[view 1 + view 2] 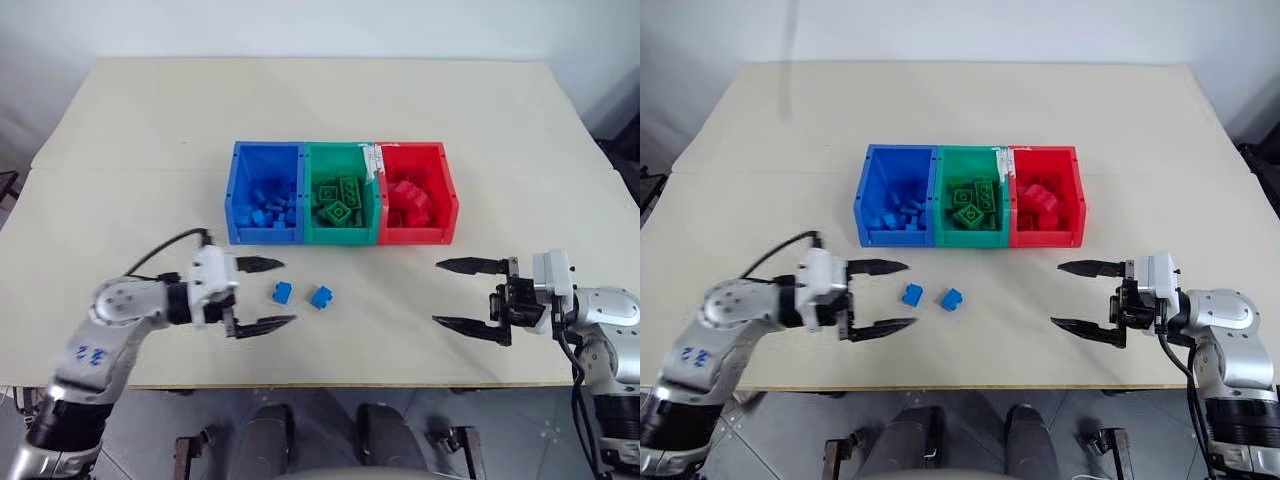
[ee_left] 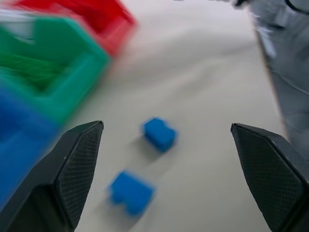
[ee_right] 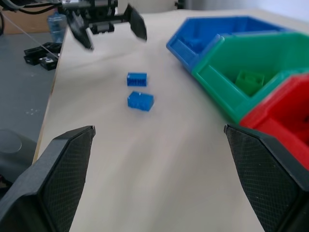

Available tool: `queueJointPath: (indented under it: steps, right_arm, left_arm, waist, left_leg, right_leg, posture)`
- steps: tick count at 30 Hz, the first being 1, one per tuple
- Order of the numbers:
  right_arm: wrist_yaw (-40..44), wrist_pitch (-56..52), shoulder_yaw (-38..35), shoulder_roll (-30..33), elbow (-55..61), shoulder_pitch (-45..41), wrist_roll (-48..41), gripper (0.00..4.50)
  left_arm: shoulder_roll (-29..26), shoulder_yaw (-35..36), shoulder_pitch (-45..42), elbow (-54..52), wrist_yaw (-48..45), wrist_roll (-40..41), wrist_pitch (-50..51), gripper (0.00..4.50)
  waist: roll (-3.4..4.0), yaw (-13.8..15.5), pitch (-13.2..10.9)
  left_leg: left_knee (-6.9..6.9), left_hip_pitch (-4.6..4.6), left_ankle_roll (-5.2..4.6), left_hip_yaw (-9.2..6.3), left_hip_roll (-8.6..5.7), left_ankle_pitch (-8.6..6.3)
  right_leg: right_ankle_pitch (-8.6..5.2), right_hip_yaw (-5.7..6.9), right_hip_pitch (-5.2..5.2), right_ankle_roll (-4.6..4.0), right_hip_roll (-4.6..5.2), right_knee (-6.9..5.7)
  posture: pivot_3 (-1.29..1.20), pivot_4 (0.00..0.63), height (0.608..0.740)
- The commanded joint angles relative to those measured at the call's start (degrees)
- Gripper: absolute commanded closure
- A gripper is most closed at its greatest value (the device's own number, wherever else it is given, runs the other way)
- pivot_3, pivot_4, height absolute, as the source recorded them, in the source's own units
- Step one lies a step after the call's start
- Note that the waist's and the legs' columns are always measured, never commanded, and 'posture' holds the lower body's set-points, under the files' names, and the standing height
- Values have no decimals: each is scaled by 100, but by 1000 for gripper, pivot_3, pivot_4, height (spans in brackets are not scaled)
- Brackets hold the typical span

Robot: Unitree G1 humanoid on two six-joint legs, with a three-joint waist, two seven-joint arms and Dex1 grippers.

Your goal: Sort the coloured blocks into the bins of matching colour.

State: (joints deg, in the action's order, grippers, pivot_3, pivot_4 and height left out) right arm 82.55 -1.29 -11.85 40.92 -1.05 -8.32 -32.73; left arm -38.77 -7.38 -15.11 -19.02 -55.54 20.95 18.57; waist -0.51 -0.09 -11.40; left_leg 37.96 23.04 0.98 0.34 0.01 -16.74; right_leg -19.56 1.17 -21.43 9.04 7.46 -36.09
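Two small blue blocks (image 1: 282,292) (image 1: 321,297) lie side by side on the table in front of the bins. My left gripper (image 1: 262,295) stands open just left of them, pointing at them with nothing between its fingers. The nearer block (image 2: 130,191) and the farther block (image 2: 160,134) show between its fingers in the left wrist view. The blue bin (image 1: 236,205), green bin (image 1: 341,236) and red bin (image 1: 447,205) stand joined in a row, each holding several blocks of its own colour. My right gripper (image 1: 462,295) is open and empty at the right, pointing left.
The table's front edge (image 1: 330,383) runs close under both grippers. Open tabletop lies behind the bins and to either side of them.
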Motion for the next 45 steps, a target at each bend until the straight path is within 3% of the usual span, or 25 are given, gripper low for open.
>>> queueJointPath:
  steps: [1,4,9,12,19,20,29,37,43,45]
  right_arm:
    - [-151,50,-127,57,317,87,-37,17]
    - [-340,20,-144,14,542,252,-67,17]
    - [-619,31,-187,-11,799,525,-85,17]
    - [-699,67,-259,28,848,685,-99,0]
    - [-778,147,-281,45,816,738,-70,0]
    - [-780,156,-272,41,799,727,-60,0]
    - [-758,249,-88,-5,516,480,51,0]
    - [-727,308,44,-74,319,228,149,0]
    - [-776,345,74,-112,298,175,199,0]
    - [-794,354,87,-134,288,138,217,0]
  left_arm:
    - [273,-689,-557,391,222,-830,-213,0]
    - [531,-1149,-992,986,481,-1530,-345,0]
    - [772,-1275,-1206,1305,547,-1752,-116,0]
    - [803,-1211,-1134,1263,440,-1631,-4,572]
    - [768,-1196,-994,1128,316,-1617,90,2771]
    - [779,-1148,-966,1134,325,-1602,7,2922]
    - [1635,72,-1131,1276,739,-799,-1372,2921]
    - [1541,658,-2374,2856,2217,-1667,-1584,2921]
    - [1449,705,-2948,3827,2363,-1816,-1724,2921]
    - [1444,698,-2974,3935,2104,-1668,-1657,2205]
  waist:
    - [0,16,0]
    - [-1,34,0]
    - [-1,38,0]
    - [-1,43,0]
    - [-1,44,0]
    - [0,43,0]
    - [-1,127,0]
    - [-3,165,-1]
    - [-3,154,-1]
    - [-3,150,-1]
  left_leg:
    - [6,2,0,-1,-1,0]
    - [11,1,-1,-4,-5,5]
    - [9,7,-2,-6,-7,6]
    - [10,6,-1,-6,-6,6]
    - [16,5,-3,-7,-7,8]
    - [16,5,-3,-7,-7,8]
    - [27,8,-2,-10,-6,9]
    - [27,7,-4,-10,-13,14]
    - [20,12,-5,-11,-16,14]
    - [20,12,-5,-11,-16,14]
  right_leg:
    - [0,0,0,0,0,4]
    - [1,0,3,2,-1,3]
    - [2,0,-1,4,0,2]
    - [2,0,-1,4,1,4]
    - [3,-1,2,6,2,2]
    - [3,-1,2,6,1,2]
    - [5,2,3,10,4,1]
    - [8,3,3,15,4,-1]
    - [9,6,1,17,4,-16]
    - [9,7,1,17,4,-18]
  posture:
    - [0,150,740]
    - [0,150,740]
    - [0,150,740]
    - [0,150,740]
    - [0,150,740]
    - [0,150,740]
    - [0,150,740]
    - [0,150,740]
    - [0,150,740]
    - [0,150,740]
